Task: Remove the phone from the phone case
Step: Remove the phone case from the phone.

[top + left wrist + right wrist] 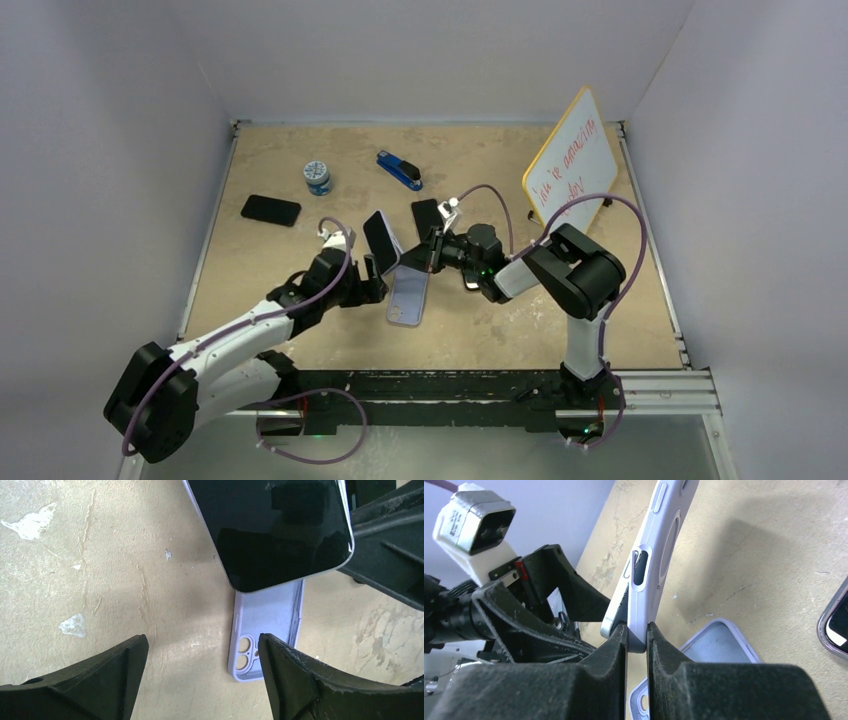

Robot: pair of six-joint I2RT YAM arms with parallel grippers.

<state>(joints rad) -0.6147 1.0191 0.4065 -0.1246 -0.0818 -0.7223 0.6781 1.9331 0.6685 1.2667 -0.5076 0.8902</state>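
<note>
My right gripper is shut on the lower edge of the phone's case, held upright above the table. In the right wrist view the gripped piece is a pale lilac case with a side cutout. A silver phone corner stands out of it by the left finger. The phone's black screen fills the top of the left wrist view. An empty lilac case lies flat on the table beneath. My left gripper is open and empty, just left of the phone.
A black phone lies at the left, and another dark phone behind my right gripper. A small jar and a blue stapler sit at the back. A whiteboard leans at the back right.
</note>
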